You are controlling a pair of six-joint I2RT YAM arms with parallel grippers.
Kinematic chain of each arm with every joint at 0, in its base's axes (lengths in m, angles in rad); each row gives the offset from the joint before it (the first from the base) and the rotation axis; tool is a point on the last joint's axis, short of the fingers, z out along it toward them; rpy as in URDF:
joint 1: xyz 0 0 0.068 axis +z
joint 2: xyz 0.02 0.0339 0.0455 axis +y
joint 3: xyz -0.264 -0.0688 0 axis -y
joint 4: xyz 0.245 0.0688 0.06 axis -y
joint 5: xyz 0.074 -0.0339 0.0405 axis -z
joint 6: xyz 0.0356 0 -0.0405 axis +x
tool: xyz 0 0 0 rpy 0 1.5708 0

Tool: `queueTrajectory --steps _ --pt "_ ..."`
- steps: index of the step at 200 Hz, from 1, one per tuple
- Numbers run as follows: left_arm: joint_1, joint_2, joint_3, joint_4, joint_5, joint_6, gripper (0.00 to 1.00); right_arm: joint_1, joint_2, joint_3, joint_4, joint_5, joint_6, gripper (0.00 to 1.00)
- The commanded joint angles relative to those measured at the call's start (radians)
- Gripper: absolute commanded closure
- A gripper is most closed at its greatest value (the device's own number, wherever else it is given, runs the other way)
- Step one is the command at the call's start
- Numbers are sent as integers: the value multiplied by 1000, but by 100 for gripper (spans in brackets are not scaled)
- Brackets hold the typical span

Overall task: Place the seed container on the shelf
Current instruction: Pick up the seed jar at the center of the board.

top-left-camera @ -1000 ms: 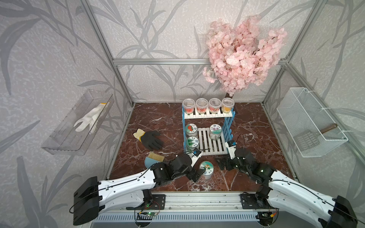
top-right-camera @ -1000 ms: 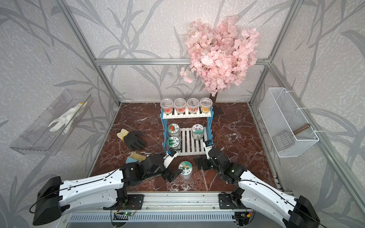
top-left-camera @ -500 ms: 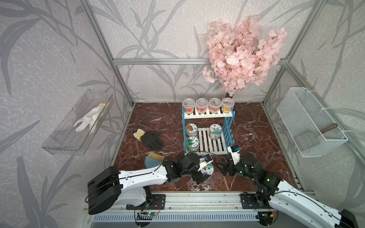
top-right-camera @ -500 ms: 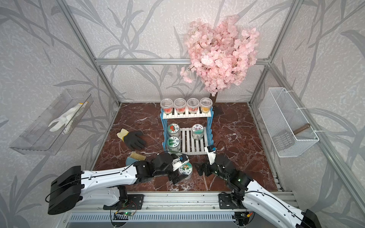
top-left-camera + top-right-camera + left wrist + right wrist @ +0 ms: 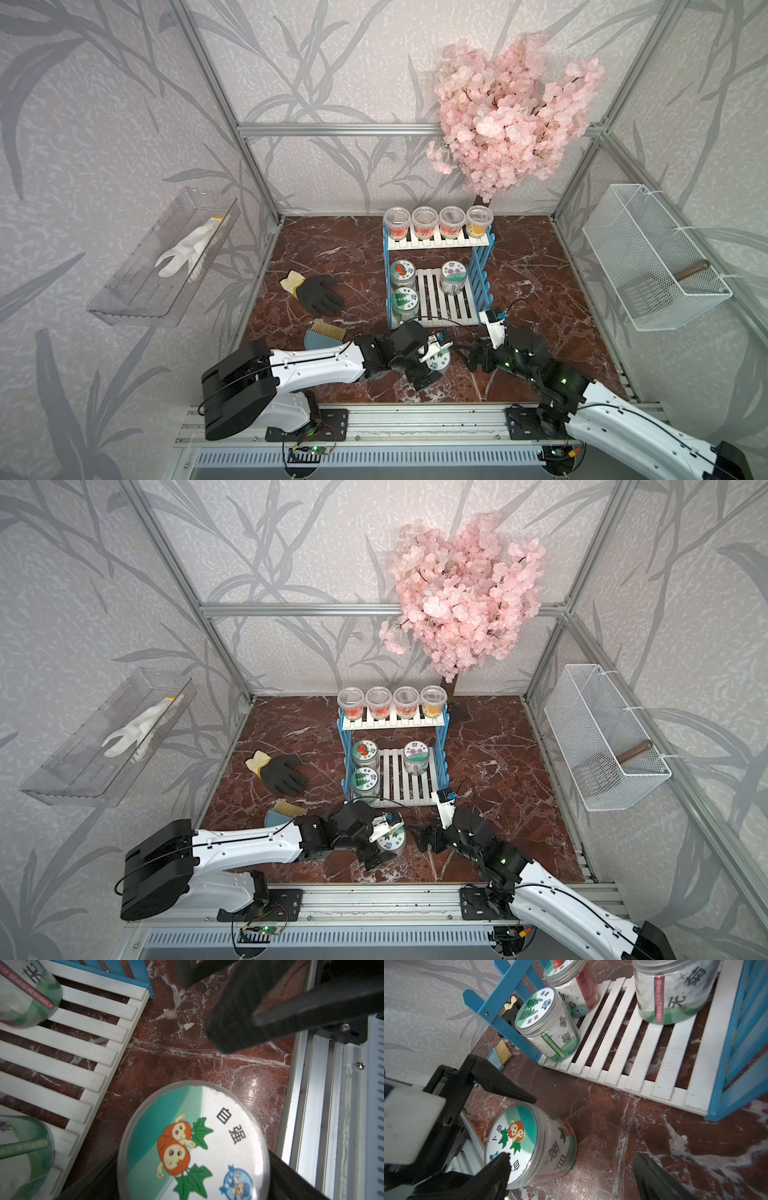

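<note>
The seed container is a clear jar with a carrot-cartoon lid. It stands upright on the marble floor, just in front of the shelf. My left gripper is open and straddles the jar, one finger on each side. I cannot tell whether the fingers touch it. My right gripper is open and low over the floor, just right of the jar and facing it.
Three seed jars stand on the shelf's lower board, and several cups on its top board. A black glove and a brush lie to the left. The metal rail runs close in front of the jar.
My left gripper moved right and now has the jar between its fingers. My right gripper drew slightly toward the front rail and its jaws narrowed a little.
</note>
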Motion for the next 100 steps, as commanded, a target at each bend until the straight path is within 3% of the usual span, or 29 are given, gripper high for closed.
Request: queueTrajectory --steps 1,56,100 --pt "0 10 35 -15 2 -28 1 -2 4 -6 39 -23 -4 4" --pt "9 -41 20 11 17 -74 13 0 27 -15 93 0 -1 4" --pt "21 -170 -12 -20 2 -141 15 0 41 -2 116 -19 -23 4"
